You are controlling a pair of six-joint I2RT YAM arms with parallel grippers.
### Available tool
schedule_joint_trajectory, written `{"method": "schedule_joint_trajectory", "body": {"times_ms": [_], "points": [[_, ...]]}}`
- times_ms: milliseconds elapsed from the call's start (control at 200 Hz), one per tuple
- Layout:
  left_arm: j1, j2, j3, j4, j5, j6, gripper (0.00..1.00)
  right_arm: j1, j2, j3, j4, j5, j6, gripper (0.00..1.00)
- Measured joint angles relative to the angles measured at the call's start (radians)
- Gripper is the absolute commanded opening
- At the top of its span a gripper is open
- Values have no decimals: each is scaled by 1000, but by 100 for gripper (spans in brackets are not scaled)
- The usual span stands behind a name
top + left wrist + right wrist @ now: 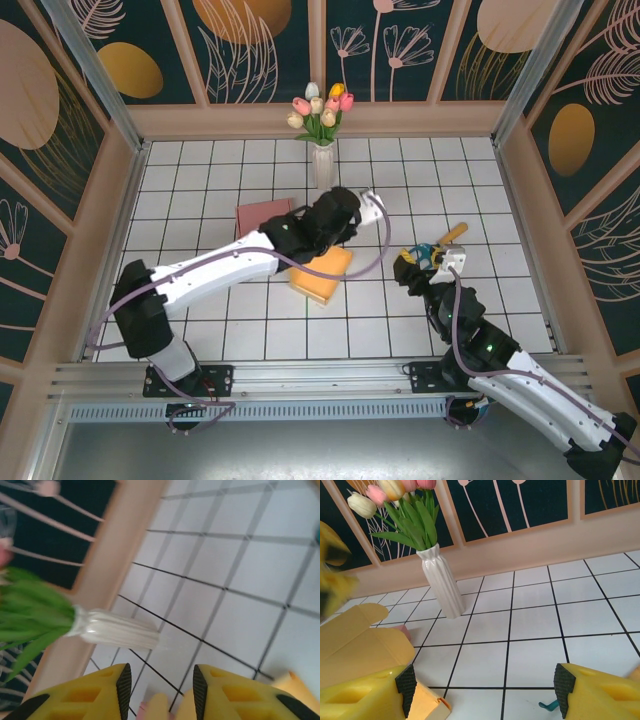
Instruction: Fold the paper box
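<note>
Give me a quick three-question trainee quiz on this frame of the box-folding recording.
1. Multiple choice: what stands near the far edge of the table? A) white vase of tulips B) mug C) bottle
2. True or false: the right gripper is clamped on the yellow paper box.
3. Short answer: which arm stretches over the box in the top view?
Key: 1 A. 2 False; its jaws stand open, holding nothing. 3 The left arm.
</note>
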Motion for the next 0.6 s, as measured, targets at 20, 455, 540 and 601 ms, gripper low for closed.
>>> {"method": "schedule_joint_trajectory", "body": {"times_ms": [20,455,540,601], "points": [[4,-7,16,-11,-11,-48,45,0,0,-1,0,-1,-1,76],[177,-133,-189,-166,100,-549,65,-5,5,-17,50,-68,-31,77],[184,-130,-189,-166,139,-574,63,-5,11,-18,52,-75,-33,77],[188,-117,-187,-169,157,-584,60,-5,13,-18,52,-79,-35,77]]}}
